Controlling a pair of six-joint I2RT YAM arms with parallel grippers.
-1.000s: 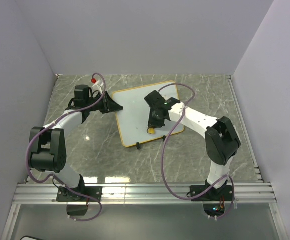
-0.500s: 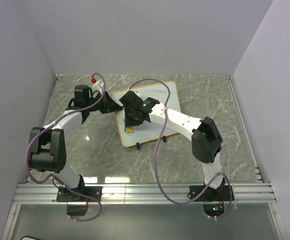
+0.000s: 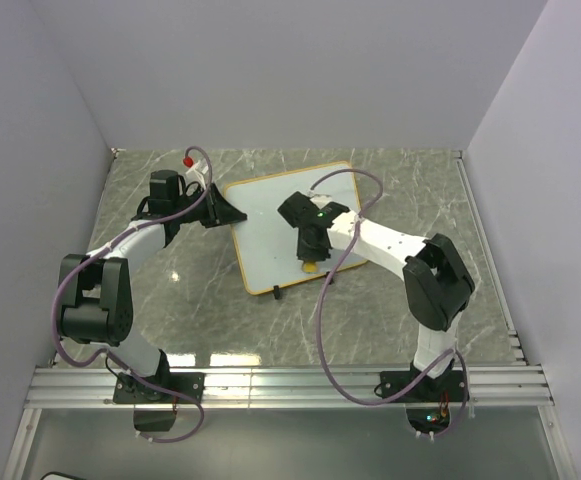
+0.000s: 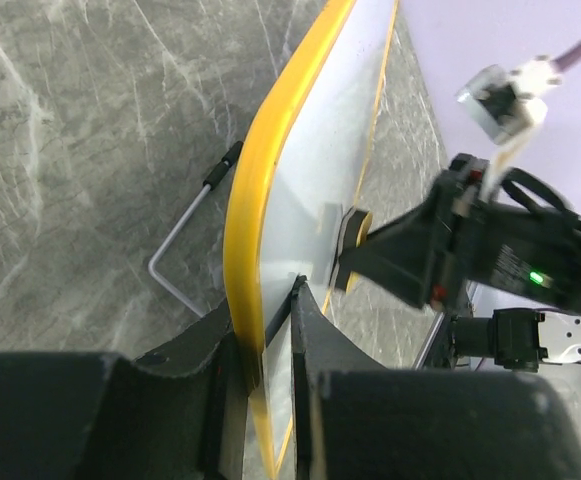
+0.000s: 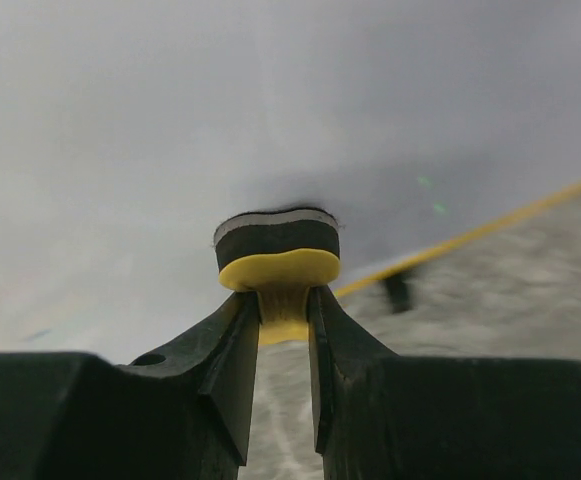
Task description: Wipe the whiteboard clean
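The whiteboard (image 3: 265,225), white with a yellow frame, lies tilted on the marble table. Its surface looks clean. My left gripper (image 3: 232,215) is shut on its left edge; in the left wrist view the yellow frame (image 4: 255,200) sits pinched between the jaws of this gripper (image 4: 270,310). My right gripper (image 3: 310,258) is shut on the small yellow eraser (image 3: 311,266) and presses it onto the board near its near edge. In the right wrist view the eraser's (image 5: 278,255) black felt face rests against the white whiteboard (image 5: 220,120), held by the gripper (image 5: 283,300). The eraser (image 4: 350,240) also shows in the left wrist view.
A red cap sits at the back left, on the left arm. A bent wire foot (image 4: 185,240) sticks out from under the board. Grey walls close in the table on three sides. Purple cables loop over both arms.
My right gripper swept the eraser left across the board, then back right along the near edge. The left gripper kept its hold and did not move.
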